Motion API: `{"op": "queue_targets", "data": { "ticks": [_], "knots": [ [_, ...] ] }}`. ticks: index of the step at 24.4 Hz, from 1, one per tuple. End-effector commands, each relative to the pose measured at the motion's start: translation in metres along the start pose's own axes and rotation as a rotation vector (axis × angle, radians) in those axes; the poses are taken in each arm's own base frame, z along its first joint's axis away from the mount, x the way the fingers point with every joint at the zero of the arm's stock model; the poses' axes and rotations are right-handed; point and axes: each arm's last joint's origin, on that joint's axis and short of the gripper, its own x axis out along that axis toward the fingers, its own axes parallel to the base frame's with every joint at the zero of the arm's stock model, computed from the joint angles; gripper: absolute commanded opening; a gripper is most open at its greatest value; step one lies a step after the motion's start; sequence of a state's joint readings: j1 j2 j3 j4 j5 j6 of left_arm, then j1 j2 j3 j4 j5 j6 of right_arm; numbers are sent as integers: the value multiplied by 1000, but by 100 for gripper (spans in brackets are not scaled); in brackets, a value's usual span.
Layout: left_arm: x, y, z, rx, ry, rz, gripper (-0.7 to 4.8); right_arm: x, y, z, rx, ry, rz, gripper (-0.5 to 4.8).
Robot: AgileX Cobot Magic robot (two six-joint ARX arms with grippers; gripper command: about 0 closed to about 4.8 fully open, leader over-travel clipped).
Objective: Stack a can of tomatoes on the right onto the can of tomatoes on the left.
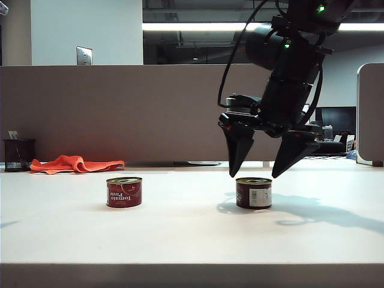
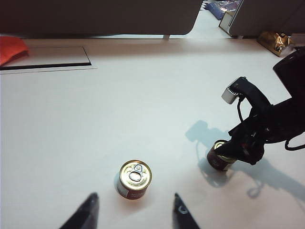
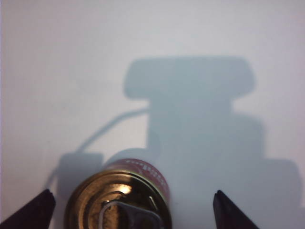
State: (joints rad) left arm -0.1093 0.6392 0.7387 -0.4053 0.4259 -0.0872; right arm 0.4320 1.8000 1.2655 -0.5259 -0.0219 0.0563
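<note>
Now, from the exterior view, two tomato cans stand upright and well apart on the white desk (image 1: 180,240). The left can (image 1: 124,192) shows its red label; the right can (image 1: 254,192) is darker with a white label patch. The right gripper (image 1: 258,174) hangs just above the right can, its two dark fingers pointing down with the tips straddling the can's top, jaws spread wide and holding nothing. An orange cloth (image 1: 75,164) and a black mesh cup (image 1: 18,155) lie at the back left of the desk.

From the left wrist view, the left gripper (image 2: 136,210) sits above and near the left can (image 2: 135,179), jaws part open and empty. The right can (image 2: 220,156) is partly covered by the other arm.

From the right wrist view, the right can (image 3: 119,200) lies between the spread fingertips (image 3: 35,210), touching neither, its pull-tab lid facing the camera.
</note>
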Motion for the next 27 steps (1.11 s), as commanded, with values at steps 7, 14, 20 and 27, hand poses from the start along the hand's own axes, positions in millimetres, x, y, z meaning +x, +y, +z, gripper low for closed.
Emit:
{"op": "queue_targets", "data": {
  "ticks": [7, 14, 20, 27],
  "knots": [
    [-1, -1, 3, 4, -16, -6, 193, -4, 1, -3, 4, 43, -2, 479],
    [-1, -1, 3, 4, -16, -6, 193, -2, 2, -5, 5, 59, 47, 479],
    [-1, -1, 3, 3, -13, -6, 192, 13, 2, -9, 6, 109, 57, 479],
    [-1, -1, 2, 1, -7, -5, 192, 13, 2, -6, 2, 82, 59, 457]
  ]
}}
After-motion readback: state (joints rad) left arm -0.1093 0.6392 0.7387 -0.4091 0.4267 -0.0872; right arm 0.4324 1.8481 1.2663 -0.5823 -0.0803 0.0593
